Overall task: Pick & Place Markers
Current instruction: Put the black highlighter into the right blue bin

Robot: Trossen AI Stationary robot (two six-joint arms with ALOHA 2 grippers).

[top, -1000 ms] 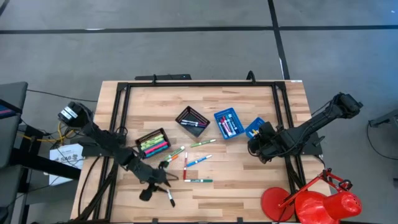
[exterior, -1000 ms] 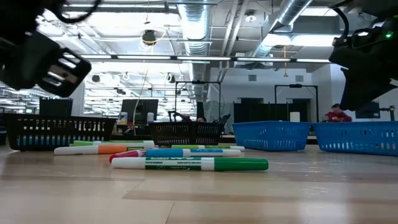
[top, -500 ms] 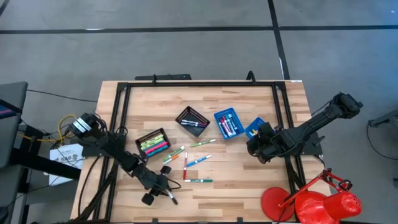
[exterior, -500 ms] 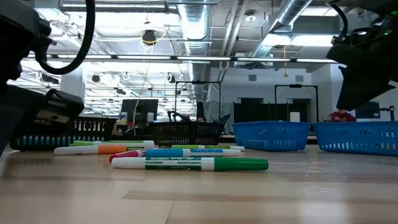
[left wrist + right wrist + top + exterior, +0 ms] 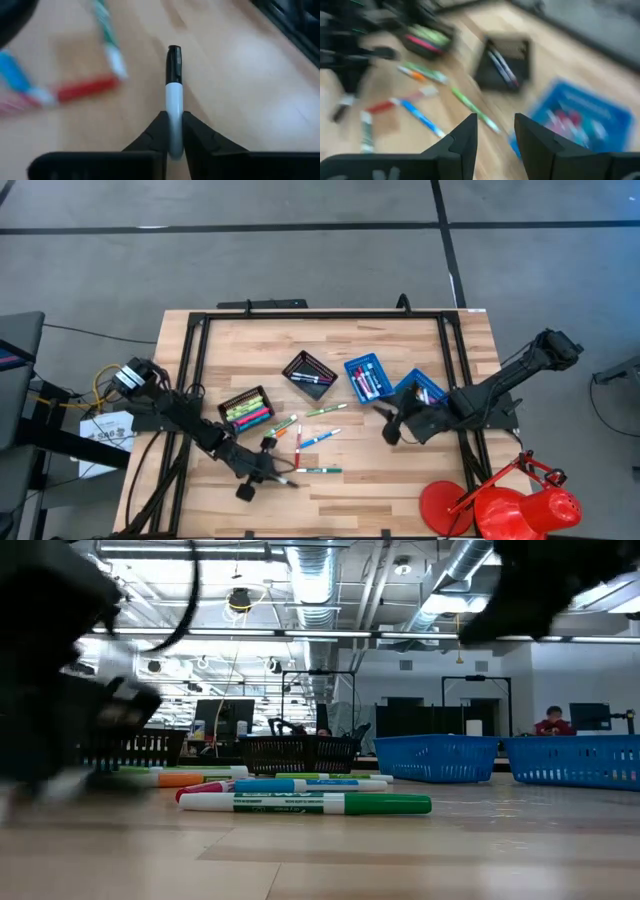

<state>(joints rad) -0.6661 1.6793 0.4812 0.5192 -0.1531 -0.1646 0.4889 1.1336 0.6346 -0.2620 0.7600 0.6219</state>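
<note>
Several loose markers (image 5: pixel 305 442) lie on the wood table near its middle, among them a green one (image 5: pixel 305 803) nearest the front. My left gripper (image 5: pixel 272 476) is low over the table's near left part, shut on a white marker with a black cap (image 5: pixel 174 95). My right gripper (image 5: pixel 388 428) hangs open above the table to the right of the loose markers, with nothing between its fingers (image 5: pixel 495 125). More markers fill a black tray (image 5: pixel 246 410) and a blue tray (image 5: pixel 367 378). My left gripper pinches the white barrel (image 5: pixel 174 112) of the black-capped marker between its two fingers, at the end away from the cap (image 5: pixel 173 60). The fingers slant down from the table's left and lie along the marker, which sticks out ahead of them. Whether it rests on the table, I cannot tell.
A second black tray (image 5: pixel 308 373) and a second blue tray (image 5: pixel 420 390) stand behind the loose markers. A black frame (image 5: pixel 320 315) runs round the table's far part. A red lamp-like object (image 5: pixel 510 502) sits at the near right corner.
My left gripper has sunk toward the table and shut on the black-capped marker, which has turned and shifted toward the green marker. My right gripper has swung toward the table's left and turned about, uncovering the right-hand blue tray.
</note>
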